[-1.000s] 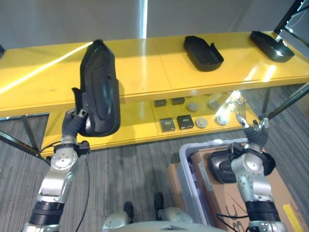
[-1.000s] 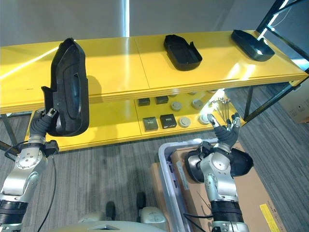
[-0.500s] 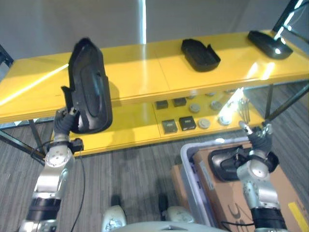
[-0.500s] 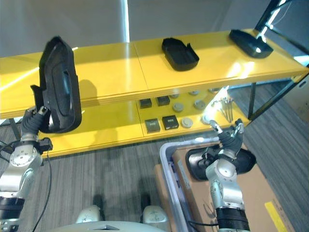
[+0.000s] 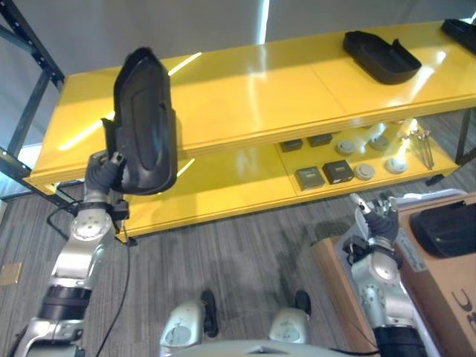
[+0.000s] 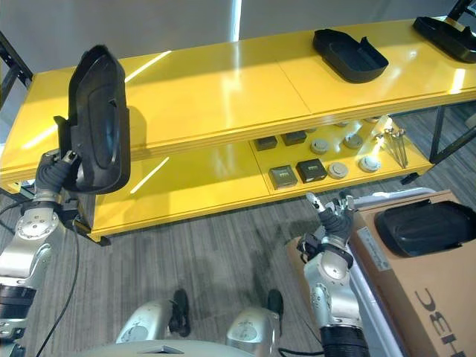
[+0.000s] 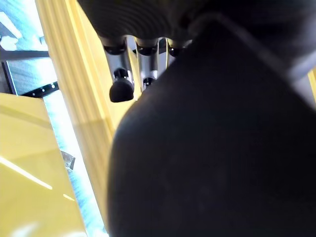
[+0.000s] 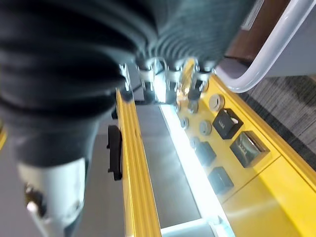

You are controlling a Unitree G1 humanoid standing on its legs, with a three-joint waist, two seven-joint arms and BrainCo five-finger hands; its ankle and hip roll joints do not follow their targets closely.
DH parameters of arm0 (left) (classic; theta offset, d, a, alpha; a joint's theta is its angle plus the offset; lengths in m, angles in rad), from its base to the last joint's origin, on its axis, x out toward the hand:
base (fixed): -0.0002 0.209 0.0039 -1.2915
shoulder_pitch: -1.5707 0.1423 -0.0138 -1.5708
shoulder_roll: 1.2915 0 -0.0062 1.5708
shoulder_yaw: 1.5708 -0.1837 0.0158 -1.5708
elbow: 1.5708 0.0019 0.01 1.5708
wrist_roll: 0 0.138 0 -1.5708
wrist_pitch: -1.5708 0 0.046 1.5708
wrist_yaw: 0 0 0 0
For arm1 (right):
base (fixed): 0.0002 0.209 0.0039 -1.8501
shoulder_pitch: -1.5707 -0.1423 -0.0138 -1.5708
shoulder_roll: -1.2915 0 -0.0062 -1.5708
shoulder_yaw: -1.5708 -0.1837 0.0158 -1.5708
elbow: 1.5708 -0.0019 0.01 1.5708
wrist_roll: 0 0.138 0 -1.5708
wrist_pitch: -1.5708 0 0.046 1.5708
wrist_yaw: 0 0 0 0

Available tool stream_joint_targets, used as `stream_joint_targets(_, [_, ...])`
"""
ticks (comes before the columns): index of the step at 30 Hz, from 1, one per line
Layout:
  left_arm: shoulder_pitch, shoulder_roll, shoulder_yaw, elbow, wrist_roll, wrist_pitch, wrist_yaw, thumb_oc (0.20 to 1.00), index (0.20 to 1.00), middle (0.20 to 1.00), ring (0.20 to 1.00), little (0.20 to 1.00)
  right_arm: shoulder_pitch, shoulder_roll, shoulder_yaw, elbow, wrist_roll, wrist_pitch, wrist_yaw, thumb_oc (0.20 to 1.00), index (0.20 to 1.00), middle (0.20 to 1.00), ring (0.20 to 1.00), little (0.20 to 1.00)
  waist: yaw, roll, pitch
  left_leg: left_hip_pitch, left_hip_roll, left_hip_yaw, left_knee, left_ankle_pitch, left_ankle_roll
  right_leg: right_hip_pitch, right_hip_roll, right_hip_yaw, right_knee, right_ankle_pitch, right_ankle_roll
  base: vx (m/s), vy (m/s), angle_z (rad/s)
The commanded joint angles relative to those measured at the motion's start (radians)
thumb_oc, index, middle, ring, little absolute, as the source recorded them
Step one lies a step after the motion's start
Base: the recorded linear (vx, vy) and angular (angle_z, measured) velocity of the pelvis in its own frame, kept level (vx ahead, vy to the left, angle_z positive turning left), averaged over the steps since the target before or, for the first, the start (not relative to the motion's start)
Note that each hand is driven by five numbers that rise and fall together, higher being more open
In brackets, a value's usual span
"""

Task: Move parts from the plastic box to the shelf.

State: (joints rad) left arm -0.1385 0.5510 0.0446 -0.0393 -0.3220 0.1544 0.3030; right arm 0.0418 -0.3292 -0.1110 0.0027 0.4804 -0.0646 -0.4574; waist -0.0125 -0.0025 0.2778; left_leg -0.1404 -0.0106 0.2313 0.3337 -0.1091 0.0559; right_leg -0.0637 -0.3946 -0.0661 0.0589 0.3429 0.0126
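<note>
My left hand (image 5: 104,169) is shut on the lower end of a large black moulded part (image 5: 145,126) and holds it upright in front of the left stretch of the yellow shelf top (image 5: 253,89). In the left wrist view the black part (image 7: 212,148) covers the palm, with the fingers (image 7: 140,54) curled at its edge. My right hand (image 6: 332,223) stands open and empty beside the left edge of the clear plastic box (image 6: 392,195). Another black part (image 6: 424,227) lies in that box on brown cardboard (image 6: 439,312).
Two more black parts (image 5: 379,56) (image 5: 461,26) lie on the shelf top at the right. The lower shelf (image 5: 223,193) carries small black blocks (image 5: 338,169), round discs (image 5: 364,171) and thin metal tools (image 5: 420,145). A dark frame post (image 5: 30,44) stands at the far left.
The whole view has swung left, so the camera moved. The left hand still holds the black part upright. The right hand now sits at the box's left edge instead of over its part.
</note>
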Motion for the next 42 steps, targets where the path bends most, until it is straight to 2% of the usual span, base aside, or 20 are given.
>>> stream_joint_targets(1, [0.027,0.022,0.081,-0.119,0.0,-0.079,0.004,0.2,0.2,0.2,0.2,0.2,-0.015,-0.079,-0.002,-0.044,-0.009,-0.058,0.01,1.0,1.0,1.0,1.0,1.0,-0.016,0.034,-0.071,0.104,0.037,-0.103,-0.206,0.087,-0.039,0.073,0.076,-0.033,0.106,-0.266,0.147,0.08,0.123,-0.38])
stream_joint_targets(3, [0.018,0.021,0.077,-0.104,0.003,-0.067,0.005,0.2,0.2,0.2,0.2,0.2,0.01,-0.075,0.002,-0.039,-0.004,-0.066,0.021,1.0,1.0,1.0,1.0,1.0,-0.039,0.026,-0.086,0.128,0.006,-0.123,-0.275,0.109,-0.019,0.035,0.201,-0.008,0.145,-0.306,0.135,0.11,0.11,-0.17])
stream_joint_targets(4, [0.016,0.02,0.075,-0.102,0.004,-0.068,0.006,0.2,0.2,0.2,0.2,0.2,0.011,-0.075,0.002,-0.038,-0.003,-0.067,0.024,1.0,1.0,1.0,1.0,1.0,-0.04,0.025,-0.087,0.131,0.003,-0.123,-0.284,0.111,-0.02,0.03,0.215,-0.006,0.146,-0.31,0.132,0.07,0.019,-0.03])
stream_joint_targets(6, [0.005,0.009,0.067,-0.089,0.01,-0.07,0.018,0.2,0.2,0.2,0.2,0.2,0.014,-0.075,-0.001,-0.033,-0.007,-0.068,0.041,1.0,1.0,1.0,1.0,1.0,-0.057,0.013,-0.09,0.14,-0.018,-0.124,-0.318,0.124,-0.021,0.008,0.304,-0.001,0.112,-0.322,0.114,0.05,-0.012,0.05])
stream_joint_targets(7, [0.0,-0.012,0.058,-0.079,0.021,-0.081,0.028,0.2,0.2,0.2,0.2,0.2,0.017,-0.082,-0.005,-0.039,-0.007,-0.063,0.059,1.0,1.0,1.0,1.0,1.0,-0.073,0.005,-0.085,0.141,-0.039,-0.135,-0.326,0.126,-0.023,-0.014,0.367,0.028,0.074,-0.304,0.1,0.05,-0.029,0.08])
stream_joint_targets(9, [0.022,-0.029,0.055,-0.072,0.029,-0.107,0.029,0.2,0.2,0.2,0.2,0.2,0.022,-0.08,-0.007,-0.047,-0.016,-0.054,0.069,1.0,1.0,1.0,1.0,1.0,-0.074,0.002,-0.078,0.139,-0.042,-0.135,-0.326,0.132,-0.016,-0.028,0.375,0.032,0.076,-0.279,0.098,0.07,-0.069,0.22])
stream_joint_targets(10, [0.042,-0.041,0.053,-0.083,0.04,-0.11,0.011,0.2,0.2,0.2,0.2,0.2,0.027,-0.09,-0.014,-0.041,0.0,-0.052,0.072,1.0,1.0,1.0,1.0,1.0,-0.067,-0.005,-0.088,0.136,-0.056,-0.146,-0.354,0.143,-0.015,-0.004,0.401,0.043,0.019,-0.27,0.085,0.09,-0.103,0.3])
stream_joint_targets(18, [0.036,-0.046,0.043,-0.07,0.081,-0.092,-0.006,0.2,0.2,0.2,0.2,0.2,0.004,-0.091,0.006,-0.005,0.008,-0.056,0.075,1.0,1.0,1.0,1.0,1.0,-0.063,-0.021,-0.133,0.12,-0.047,-0.119,-0.338,0.133,-0.03,0.023,0.425,0.054,-0.062,-0.26,0.068,0.1,-0.119,0.1])
stream_joint_targets(21, [0.033,-0.017,0.061,-0.052,0.137,-0.077,0.014,0.2,0.2,0.2,0.2,0.2,0.021,-0.106,0.0,-0.01,0.014,-0.032,0.09,1.0,1.0,1.0,1.0,1.0,-0.079,-0.028,-0.136,0.093,-0.034,-0.087,-0.228,0.096,-0.04,0.033,0.417,0.056,-0.041,-0.279,0.056,0.15,-0.123,-0.02])
stream_joint_targets(22, [-0.003,0.024,0.057,0.003,0.12,-0.061,0.035,0.2,0.2,0.2,0.2,0.2,0.02,-0.126,0.007,0.001,0.019,-0.022,0.103,1.0,1.0,1.0,1.0,1.0,-0.088,-0.037,-0.126,0.047,-0.026,-0.098,-0.108,0.076,-0.041,0.03,0.411,0.071,-0.011,-0.284,0.047,0.12,-0.1,0.01])
stream_joint_targets(23, [-0.014,0.034,0.057,0.018,0.13,-0.058,0.047,0.2,0.2,0.2,0.2,0.2,0.019,-0.131,0.01,0.004,0.022,-0.019,0.106,1.0,1.0,1.0,1.0,1.0,-0.09,-0.038,-0.123,0.033,-0.022,-0.107,-0.079,0.077,-0.041,0.028,0.413,0.079,-0.003,-0.285,0.043,0.12,-0.076,-0.1])
stream_joint_targets(24, [-0.086,0.085,0.043,0.101,0.161,-0.024,0.08,0.2,0.2,0.2,0.2,0.2,0.006,-0.146,0.026,0.034,0.031,-0.02,0.13,1.0,1.0,1.0,1.0,1.0,-0.099,-0.033,-0.112,-0.006,0.016,-0.146,-0.037,0.121,-0.055,0.015,0.421,0.09,0.031,-0.295,0.036,0.08,-0.01,-0.19])
stream_joint_targets(27, [-0.149,0.117,0.02,0.203,0.16,-0.003,0.112,0.2,0.2,0.2,0.2,0.2,0.003,-0.163,0.042,0.046,0.032,-0.028,0.16,1.0,1.0,1.0,1.0,1.0,-0.119,-0.019,-0.112,0.009,0.059,-0.152,-0.134,0.153,-0.067,0.005,0.423,0.089,0.048,-0.31,0.038,0.09,0.09,-0.37])
stream_joint_targets(28, [-0.189,0.14,0.001,0.278,0.174,-0.011,0.136,0.2,0.2,0.2,0.2,0.2,0.001,-0.175,0.049,0.044,0.031,-0.035,0.177,1.0,1.0,1.0,1.0,1.0,-0.132,-0.008,-0.11,0.017,0.083,-0.153,-0.181,0.193,-0.082,0.004,0.423,0.093,0.051,-0.319,0.038,0.12,0.269,-0.2])
stream_joint_targets(29, [-0.283,0.163,-0.036,0.421,0.177,-0.005,0.174,0.2,0.2,0.2,0.2,0.2,-0.009,-0.212,0.058,0.021,0.044,-0.029,0.202,1.0,1.0,1.0,1.0,1.0,-0.162,0.012,-0.096,0.011,0.128,-0.134,-0.241,0.262,-0.104,0.0,0.418,0.095,0.067,-0.339,0.034,0.13,0.36,-0.03])
stream_joint_targets(30, [-0.374,0.171,-0.069,0.554,0.158,-0.003,0.198,0.2,0.2,0.2,0.2,0.2,-0.018,-0.242,0.061,0.01,0.057,-0.019,0.213,1.0,1.0,1.0,1.0,1.0,-0.196,0.022,-0.089,0.024,0.153,-0.081,-0.267,0.246,-0.104,-0.013,0.402,0.084,0.088,-0.356,0.034,0.09,0.278,0.04])
stream_joint_targets(32, [-0.443,0.173,-0.086,0.638,0.14,0.014,0.215,0.2,0.2,0.2,0.2,0.2,-0.024,-0.257,0.063,0.006,0.069,-0.008,0.225,1.0,1.0,1.0,1.0,1.0,-0.217,0.033,-0.085,0.037,0.161,-0.06,-0.291,0.235,-0.107,-0.033,0.392,0.083,0.104,-0.366,0.038,0.02,0.257,-0.04])
stream_joint_targets(33, [-0.519,0.166,-0.109,0.734,0.105,0.032,0.249,0.2,0.2,0.2,0.2,0.2,-0.033,-0.28,0.071,0.003,0.071,-0.005,0.252,1.0,1.0,1.0,1.0,1.0,-0.243,0.053,-0.072,0.054,0.15,-0.065,-0.313,0.223,-0.111,-0.075,0.382,0.097,0.132,-0.375,0.044,-0.01,0.383,-0.31])
stream_joint_targets(38, [-0.625,0.139,-0.136,0.853,0.026,0.066,0.353,0.2,0.2,0.2,0.2,0.2,-0.083,-0.326,0.104,0.035,0.068,-0.022,0.267,1.0,1.0,1.0,1.0,1.0,-0.29,0.09,-0.037,0.071,0.112,-0.048,-0.343,0.216,-0.118,-0.141,0.373,0.123,0.148,-0.367,0.05,-0.02,0.252,-0.33])
stream_joint_targets(42, [-0.674,0.159,-0.145,0.933,-0.032,0.097,0.411,0.2,0.2,0.2,0.2,0.2,-0.094,-0.357,0.116,0.026,0.059,-0.016,0.274,1.0,1.0,1.0,1.0,1.0,-0.314,0.092,-0.012,0.069,0.093,-0.026,-0.332,0.203,-0.112,-0.158,0.366,0.145,0.139,-0.351,0.056,0.02,0.146,-0.11])
